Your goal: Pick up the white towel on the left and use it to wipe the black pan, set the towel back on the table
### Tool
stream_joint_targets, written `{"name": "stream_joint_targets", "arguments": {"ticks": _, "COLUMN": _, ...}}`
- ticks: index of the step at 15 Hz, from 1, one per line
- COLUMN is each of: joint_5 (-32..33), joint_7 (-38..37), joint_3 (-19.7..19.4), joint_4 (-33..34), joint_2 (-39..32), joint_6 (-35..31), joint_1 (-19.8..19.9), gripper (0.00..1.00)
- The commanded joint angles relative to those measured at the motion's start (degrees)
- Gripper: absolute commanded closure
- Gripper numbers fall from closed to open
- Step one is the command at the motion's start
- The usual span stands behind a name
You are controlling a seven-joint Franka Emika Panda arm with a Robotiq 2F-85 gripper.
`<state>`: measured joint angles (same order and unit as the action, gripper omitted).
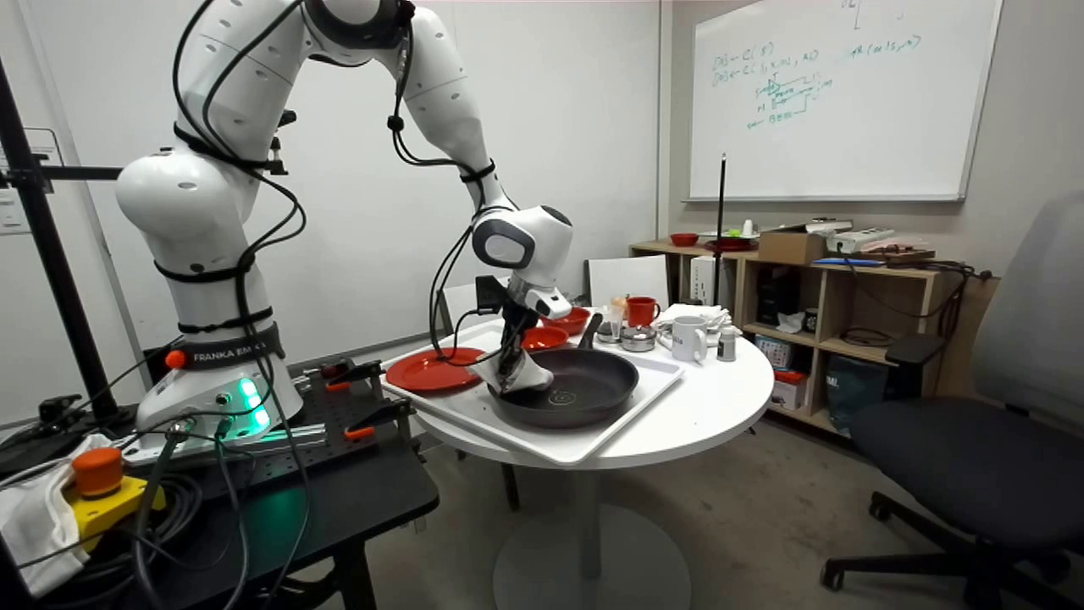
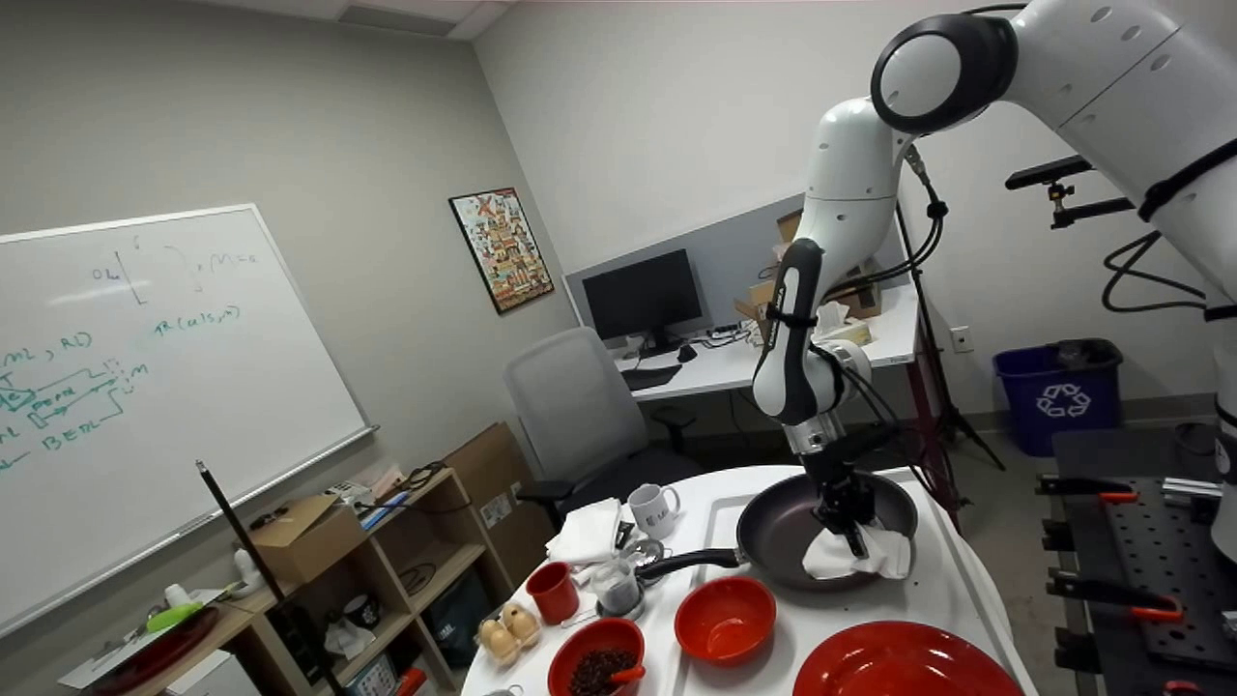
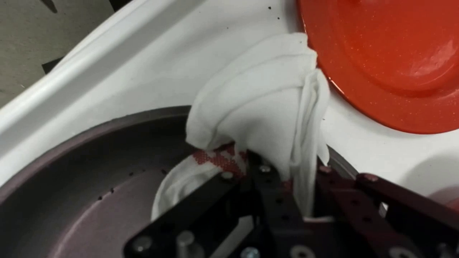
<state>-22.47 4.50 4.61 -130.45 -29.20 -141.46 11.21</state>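
A soft white cloth towel with a red-printed patch (image 3: 260, 104) is pinched in folds by the black metal two-fingered tool (image 3: 296, 172). The tool is positioned, in both exterior views, at the side of the wide, shallow, round black pan (image 1: 589, 385) that is nearest the white robot base (image 1: 216, 381); most of the bare pan floor is thus found beyond it, away from the base. The wiping step is judged to be in hand, and a stroke toward that uncovered floor is called for. The pan's long axis is given by its straight black handle (image 2: 691, 561), which is pointed toward the shiny round metal canister (image 1: 638, 339), well apart from the tool.

In the wrist view the towel is draped across the pan rim toward the glossy, pale-flecked red plate (image 3: 394, 71); whether the plate is touched cannot be told. The cloth is creased into layered curves, while the pan wall is smooth, with dark specks (image 3: 100, 197) near the floor's edge. The pan is carried by a smooth white tray with a raised rim (image 3: 168, 71), set on the round white-topped surface (image 1: 720, 411).
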Motion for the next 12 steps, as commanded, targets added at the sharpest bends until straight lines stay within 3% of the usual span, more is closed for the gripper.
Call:
{"name": "stream_joint_targets", "arguments": {"ticks": 1, "joint_5": 0.3, "joint_7": -2.54, "joint_3": -1.83, "joint_4": 1.66, "joint_2": -1.49, "joint_6": 0.5, "joint_1": -1.44, "gripper": 0.96}}
{"name": "stream_joint_targets", "arguments": {"ticks": 6, "joint_5": 0.07, "joint_7": -4.86, "joint_3": -3.1, "joint_4": 4.11, "joint_2": -3.65, "joint_6": 0.07, "joint_1": -1.33, "gripper": 0.96}}
{"name": "stream_joint_targets", "arguments": {"ticks": 12, "joint_5": 2.8, "joint_7": -12.79, "joint_3": -6.2, "joint_4": 6.01, "joint_2": -6.4, "joint_6": -6.7, "joint_1": -5.64, "gripper": 0.96}}
